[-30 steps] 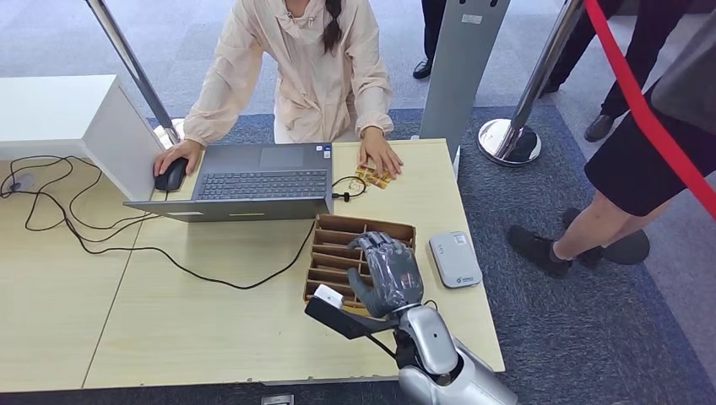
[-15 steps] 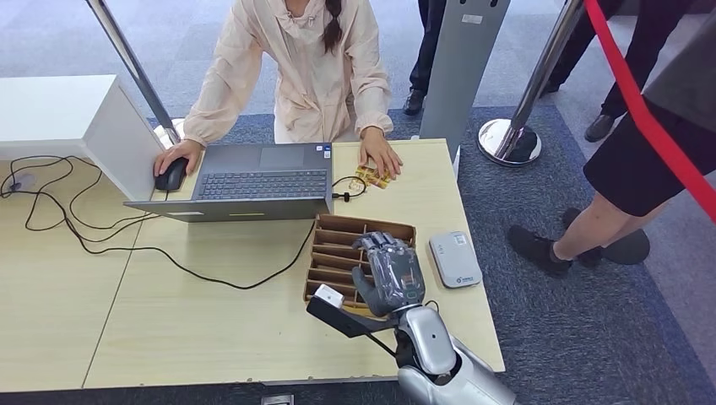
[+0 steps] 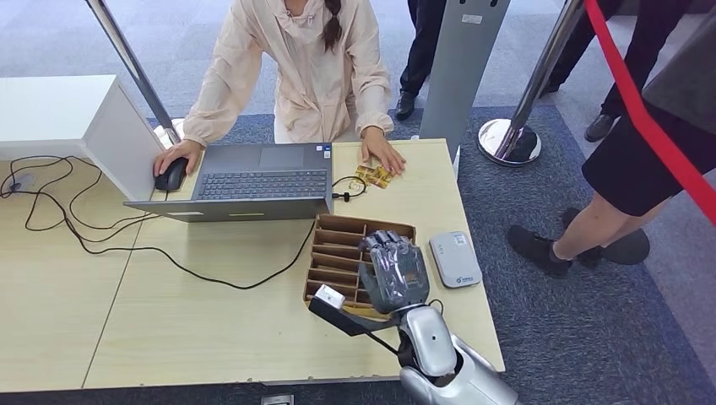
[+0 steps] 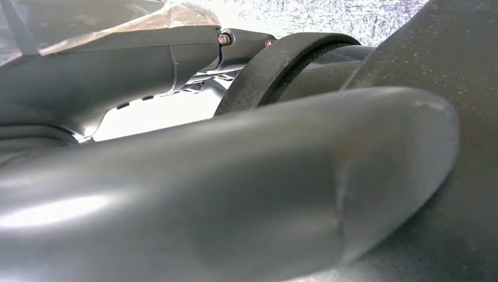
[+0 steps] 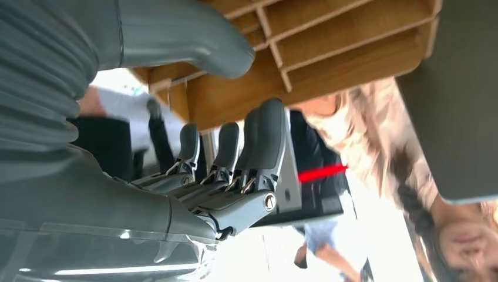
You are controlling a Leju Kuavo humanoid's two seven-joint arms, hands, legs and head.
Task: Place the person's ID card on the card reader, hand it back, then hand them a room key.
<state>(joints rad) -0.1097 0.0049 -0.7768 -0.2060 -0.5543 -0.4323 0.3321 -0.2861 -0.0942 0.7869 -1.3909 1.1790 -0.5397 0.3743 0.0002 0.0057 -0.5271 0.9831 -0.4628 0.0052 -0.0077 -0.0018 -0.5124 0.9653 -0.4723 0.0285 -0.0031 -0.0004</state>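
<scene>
The right hand (image 3: 391, 272) hung over the wooden tray (image 3: 329, 253) with nothing in it, fingers (image 5: 258, 147) apart and a bit bent. To do this well, it should go slowly and pinch just one key. The card reader (image 3: 454, 259) lay just beside the hand. I could not tell the left hand's state.

You see a matt brown wooden tray (image 3: 338, 245), a smooth pale wood table (image 3: 211, 329), and a shiny metal post (image 3: 540, 76).
</scene>
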